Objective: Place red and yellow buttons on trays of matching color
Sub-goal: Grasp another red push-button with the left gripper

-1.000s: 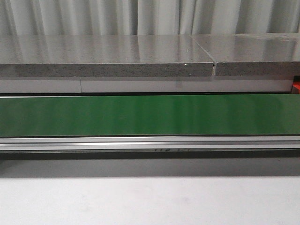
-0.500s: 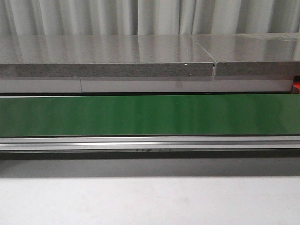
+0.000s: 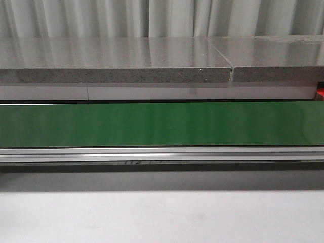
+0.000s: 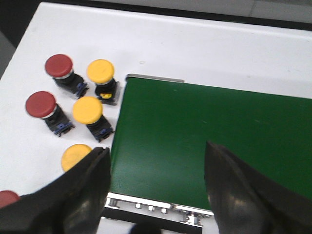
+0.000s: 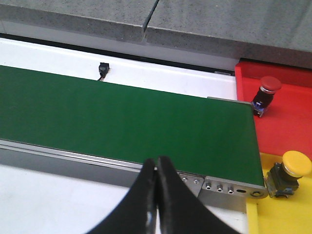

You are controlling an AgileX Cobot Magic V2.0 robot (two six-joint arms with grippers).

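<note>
In the left wrist view, red buttons (image 4: 58, 65) (image 4: 40, 104) and yellow buttons (image 4: 100, 71) (image 4: 87, 109) (image 4: 75, 155) lie on the white table beside the end of the green belt (image 4: 204, 131). Another red button (image 4: 7, 198) shows at the frame's edge. My left gripper (image 4: 157, 168) is open and empty over the belt's end. In the right wrist view, a red button (image 5: 269, 85) sits on the red tray (image 5: 287, 122) and a yellow button (image 5: 296, 164) on the yellow tray (image 5: 278, 214). My right gripper (image 5: 157, 165) is shut and empty above the belt's rail.
The front view shows the green conveyor belt (image 3: 162, 124) with its metal rail (image 3: 162, 154), a grey stone shelf (image 3: 116, 63) behind, and the white table (image 3: 162, 217) in front. A small black connector (image 5: 102, 68) lies behind the belt.
Nothing of the task's objects has visibly moved in the front view; only a faint mark on the belt's rail has drifted left.
</note>
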